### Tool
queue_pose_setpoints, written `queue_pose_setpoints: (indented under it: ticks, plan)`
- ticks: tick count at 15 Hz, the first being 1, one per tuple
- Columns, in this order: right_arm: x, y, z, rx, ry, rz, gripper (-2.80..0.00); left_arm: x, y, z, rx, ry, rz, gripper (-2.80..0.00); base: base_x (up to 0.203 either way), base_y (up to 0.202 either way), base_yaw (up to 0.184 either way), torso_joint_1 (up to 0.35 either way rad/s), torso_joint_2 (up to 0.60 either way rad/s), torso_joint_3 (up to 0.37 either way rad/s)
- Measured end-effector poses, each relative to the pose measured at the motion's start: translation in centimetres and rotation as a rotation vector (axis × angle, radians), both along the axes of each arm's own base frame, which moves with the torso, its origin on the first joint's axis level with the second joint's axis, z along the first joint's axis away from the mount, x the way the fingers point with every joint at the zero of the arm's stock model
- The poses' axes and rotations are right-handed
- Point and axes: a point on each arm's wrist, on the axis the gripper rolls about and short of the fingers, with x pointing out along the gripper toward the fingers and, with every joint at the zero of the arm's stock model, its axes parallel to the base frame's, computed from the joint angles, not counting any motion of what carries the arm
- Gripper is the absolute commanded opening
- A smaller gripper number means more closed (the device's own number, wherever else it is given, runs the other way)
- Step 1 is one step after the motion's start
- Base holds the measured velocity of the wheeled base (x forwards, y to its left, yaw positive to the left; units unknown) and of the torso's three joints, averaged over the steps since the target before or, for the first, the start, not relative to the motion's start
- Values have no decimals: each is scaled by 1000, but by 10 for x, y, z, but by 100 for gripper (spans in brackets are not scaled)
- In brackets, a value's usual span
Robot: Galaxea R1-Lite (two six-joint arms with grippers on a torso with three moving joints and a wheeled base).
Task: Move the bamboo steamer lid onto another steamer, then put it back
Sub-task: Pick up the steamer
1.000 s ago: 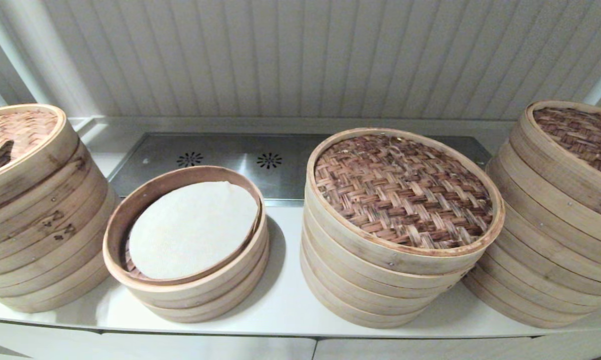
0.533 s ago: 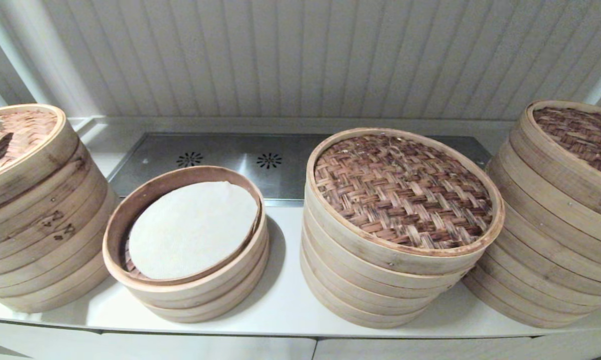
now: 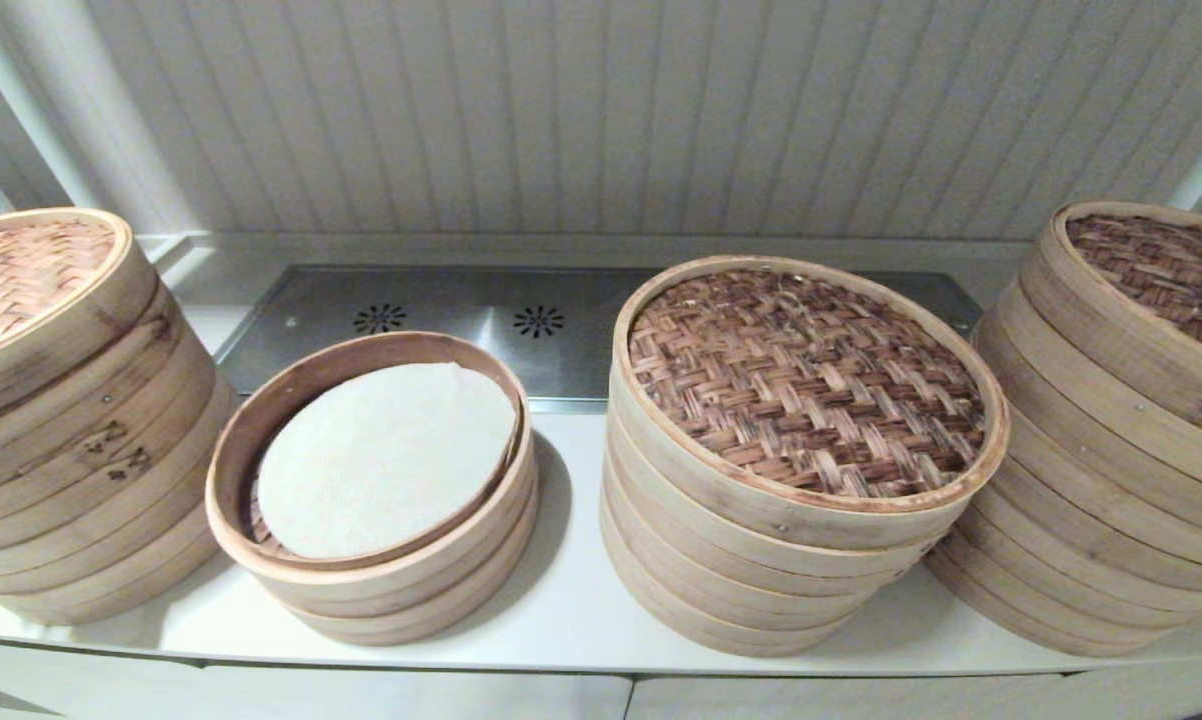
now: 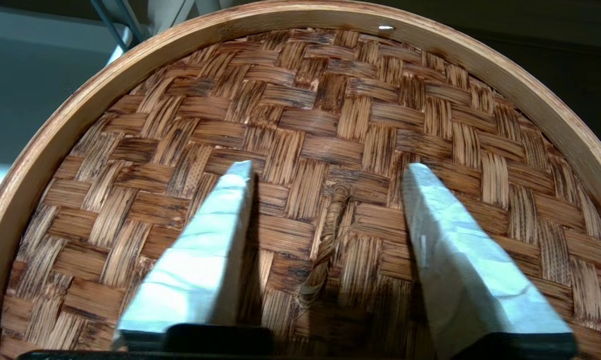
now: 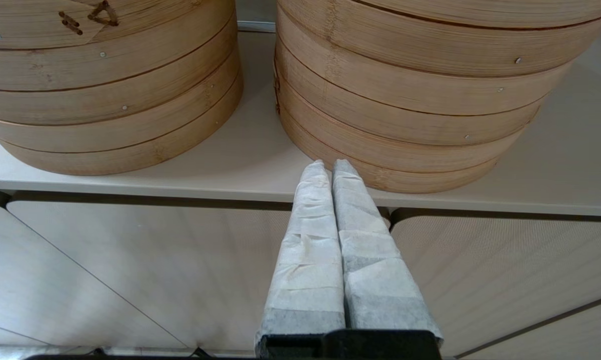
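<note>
My left gripper (image 4: 325,172) hovers above the woven lid (image 4: 330,125) on the far-left steamer stack (image 3: 71,440), fingers spread wide and empty, straddling the lid's small cord handle (image 4: 330,220). My right gripper (image 5: 329,167) sits parked below the counter edge (image 5: 180,187), fingers pressed together, holding nothing.

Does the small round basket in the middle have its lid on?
No. The short steamer is open, with no woven lid; a white liner shows inside.
</note>
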Motion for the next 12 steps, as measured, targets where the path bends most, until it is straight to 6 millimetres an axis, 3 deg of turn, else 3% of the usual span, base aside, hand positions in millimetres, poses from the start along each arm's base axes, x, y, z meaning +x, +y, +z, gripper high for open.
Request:
queue_pose_setpoints:
  ticks: [12]
  plan:
    - [0, 0, 0, 0, 0, 0, -280, -4, 11, 7, -5, -25, 17, -280, 0, 0, 0, 0, 0, 0]
